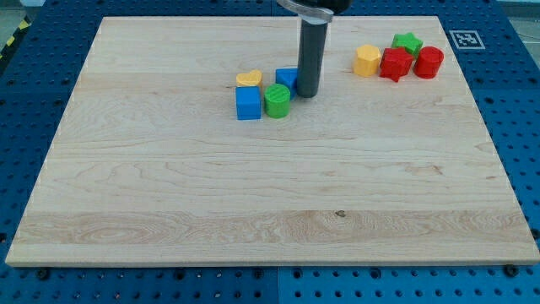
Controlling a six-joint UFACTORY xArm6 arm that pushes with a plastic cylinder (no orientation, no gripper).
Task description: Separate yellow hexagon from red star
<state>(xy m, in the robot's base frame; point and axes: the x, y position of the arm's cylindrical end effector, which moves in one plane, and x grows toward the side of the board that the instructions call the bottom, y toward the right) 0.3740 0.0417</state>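
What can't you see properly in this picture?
- The blue block behind my tip: the rod covers its right part, so its shape is unclear.
- The rod's top: cut off by the view's top edge.
- Whether the yellow hexagon touches the red star: they sit too close to tell.
- The green star: the red blocks hide its lower part.

Upright dark rod, my tip (306, 93) down on the board.

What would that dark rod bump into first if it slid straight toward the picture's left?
Probably the blue block, which sits just left of my tip, touching or nearly so. The green block is also close, so depth makes it uncertain.
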